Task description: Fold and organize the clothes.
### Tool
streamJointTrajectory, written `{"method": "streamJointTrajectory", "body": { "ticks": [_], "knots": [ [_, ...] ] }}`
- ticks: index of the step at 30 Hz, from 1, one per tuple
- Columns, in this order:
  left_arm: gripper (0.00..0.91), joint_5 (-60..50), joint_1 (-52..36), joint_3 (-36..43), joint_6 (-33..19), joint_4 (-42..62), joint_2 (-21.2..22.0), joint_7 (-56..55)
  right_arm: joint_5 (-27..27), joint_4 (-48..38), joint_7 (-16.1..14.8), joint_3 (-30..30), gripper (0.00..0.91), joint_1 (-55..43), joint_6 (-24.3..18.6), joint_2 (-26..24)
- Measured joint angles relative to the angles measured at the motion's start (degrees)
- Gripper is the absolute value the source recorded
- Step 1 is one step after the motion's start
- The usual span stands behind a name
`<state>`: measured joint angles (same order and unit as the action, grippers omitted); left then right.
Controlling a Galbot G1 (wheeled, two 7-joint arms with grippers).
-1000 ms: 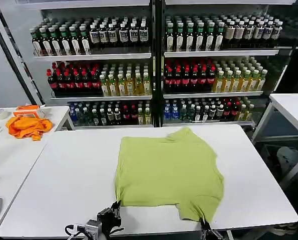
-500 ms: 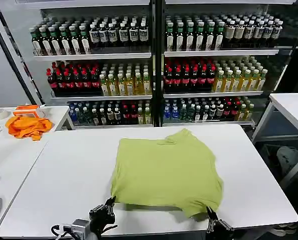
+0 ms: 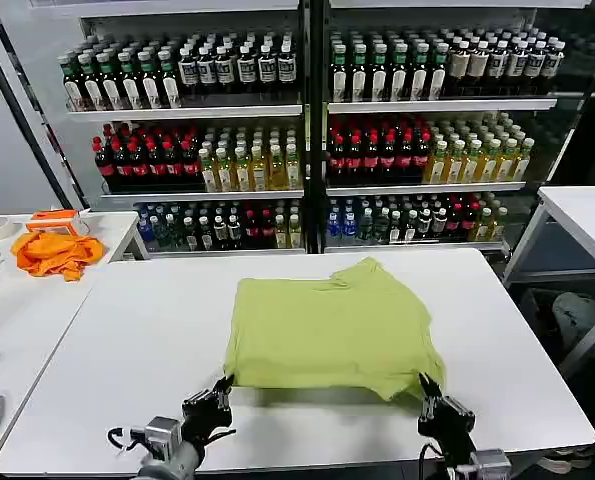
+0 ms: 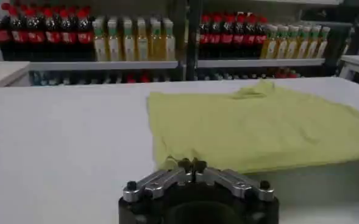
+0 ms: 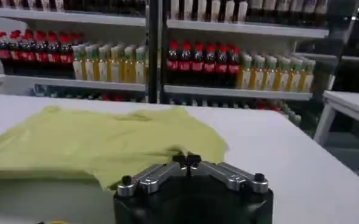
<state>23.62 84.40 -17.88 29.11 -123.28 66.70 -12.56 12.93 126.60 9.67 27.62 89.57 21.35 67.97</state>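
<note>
At the near edge of the white table (image 3: 127,340), the left gripper (image 3: 220,390) and right gripper (image 3: 426,389) each pinch a near corner of the lime T-shirt (image 3: 327,335), fingertips pressed together on the fabric. The shirt lies spread out around the table's middle, reaching toward the far edge. It looks light, soft and limp, likely to sag and slide on the smooth top, so corners and hems seem the best holds.
</note>
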Motion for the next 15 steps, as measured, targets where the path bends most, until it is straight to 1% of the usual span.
{"method": "streamJointTrajectory", "body": {
  "ticks": [6,15],
  "knots": [
    [0.02,0.33,-5.42,1.83,0.1,3.83,-0.6,-0.19,-0.07,-4.2,-0.79,-1.1,0.0,-6.23,0.3,-2.24],
    [0.02,0.16,-11.58,4.33,0.2,9.28,-0.14,-1.02,-1.4,-10.69,-2.1,-3.5,0.0,-14.52,-0.19,-4.94]
  ]
}}
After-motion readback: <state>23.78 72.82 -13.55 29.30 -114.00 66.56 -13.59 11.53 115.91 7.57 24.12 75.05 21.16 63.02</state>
